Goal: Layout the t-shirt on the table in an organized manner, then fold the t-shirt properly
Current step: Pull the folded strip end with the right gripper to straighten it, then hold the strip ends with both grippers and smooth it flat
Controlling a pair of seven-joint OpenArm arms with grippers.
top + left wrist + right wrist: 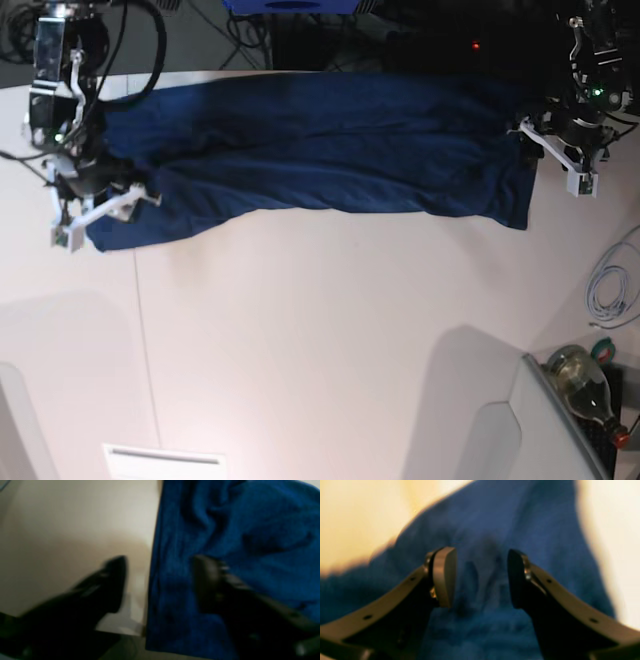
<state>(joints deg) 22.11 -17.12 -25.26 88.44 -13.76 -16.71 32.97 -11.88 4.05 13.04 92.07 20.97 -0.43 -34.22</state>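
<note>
1. Navy cloth of the t-shirt [320, 150] lies stretched in a long band across the far side of the desk [330, 340], still wrinkled and bunched lengthwise.
2. Left claw [160, 580] stands wide at one end, one finger over the cloth, one over bare desk, gripping nothing.
3. Right claw [482, 577] is likewise wide above the other end, nothing pinched.
4. Judged progress: laying out is partly done; flattening and every fold remain.

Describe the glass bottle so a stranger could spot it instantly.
Start at the white table and follow its near edge to the corner below the left gripper. Beside a grey panel there lies the glass bottle, the only clear, rounded thing among the cables.
</note>
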